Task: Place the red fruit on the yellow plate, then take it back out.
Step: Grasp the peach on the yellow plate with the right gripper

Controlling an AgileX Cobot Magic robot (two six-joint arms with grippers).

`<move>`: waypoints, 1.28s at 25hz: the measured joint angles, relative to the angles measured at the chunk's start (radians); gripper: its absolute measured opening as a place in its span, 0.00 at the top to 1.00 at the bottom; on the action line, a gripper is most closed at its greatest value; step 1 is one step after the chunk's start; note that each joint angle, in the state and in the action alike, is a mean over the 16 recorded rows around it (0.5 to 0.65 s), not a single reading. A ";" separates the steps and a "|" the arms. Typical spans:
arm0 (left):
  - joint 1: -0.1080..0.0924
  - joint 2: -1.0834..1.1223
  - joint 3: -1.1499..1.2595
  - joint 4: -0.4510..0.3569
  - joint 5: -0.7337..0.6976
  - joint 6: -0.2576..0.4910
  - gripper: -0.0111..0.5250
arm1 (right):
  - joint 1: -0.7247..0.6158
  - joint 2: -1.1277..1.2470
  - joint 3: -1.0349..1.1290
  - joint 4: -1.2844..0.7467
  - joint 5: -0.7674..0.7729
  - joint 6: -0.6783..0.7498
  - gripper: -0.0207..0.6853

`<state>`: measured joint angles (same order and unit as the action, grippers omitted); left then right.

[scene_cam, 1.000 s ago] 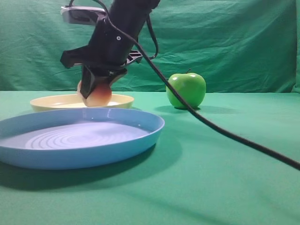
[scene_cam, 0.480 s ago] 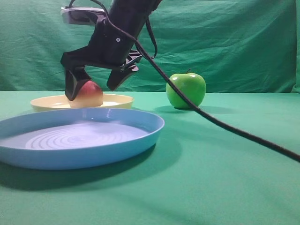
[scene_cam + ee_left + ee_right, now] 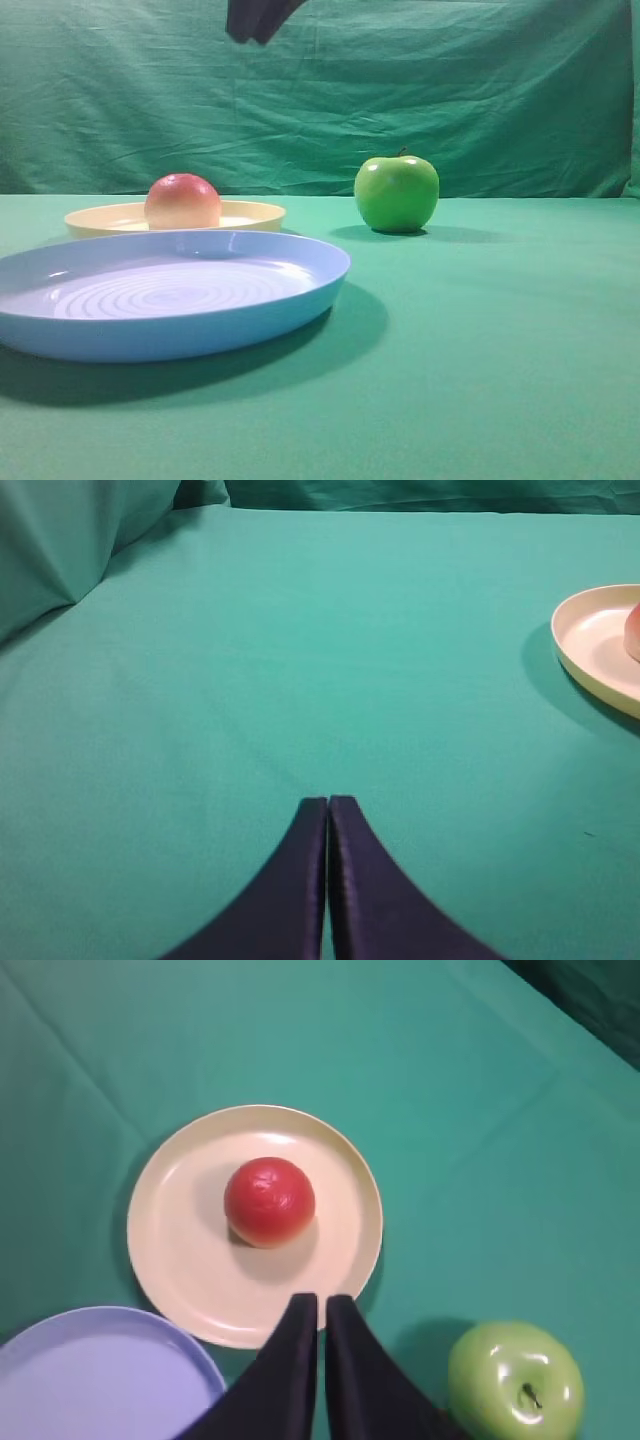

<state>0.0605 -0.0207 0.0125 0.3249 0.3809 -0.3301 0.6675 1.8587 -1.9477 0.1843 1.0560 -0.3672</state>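
You're working over a table draped in green cloth (image 3: 480,350), with the same green fabric hung as a wrinkled backdrop (image 3: 450,90) behind it. Your right gripper (image 3: 321,1305) is raised high above the table, its two dark fingers pressed together with only a hairline gap and nothing between them. Directly below and just ahead of its tips sits the red fruit (image 3: 269,1201), resting free near the middle of the yellow plate (image 3: 170,1260). Below and to its right lies the green apple (image 3: 515,1380) on bare cloth; below and to its left, the edge of the blue plate (image 3: 100,1380), just beside the yellow one. Your left gripper (image 3: 328,810) is likewise pressed together and holds nothing, low over the cloth, with the yellow plate well off to its right.
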 joint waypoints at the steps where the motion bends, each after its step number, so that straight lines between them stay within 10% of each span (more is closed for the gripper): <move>1: 0.000 0.000 0.000 0.000 0.000 0.000 0.98 | -0.002 -0.024 0.000 0.000 0.018 0.015 0.96; 32: 0.000 0.000 0.000 0.000 0.000 -0.001 0.98 | -0.016 -0.638 0.127 -0.280 0.214 0.231 0.97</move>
<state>0.0605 -0.0207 0.0125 0.3249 0.3809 -0.3313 0.6519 1.2205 -1.8209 -0.0952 1.2704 -0.1366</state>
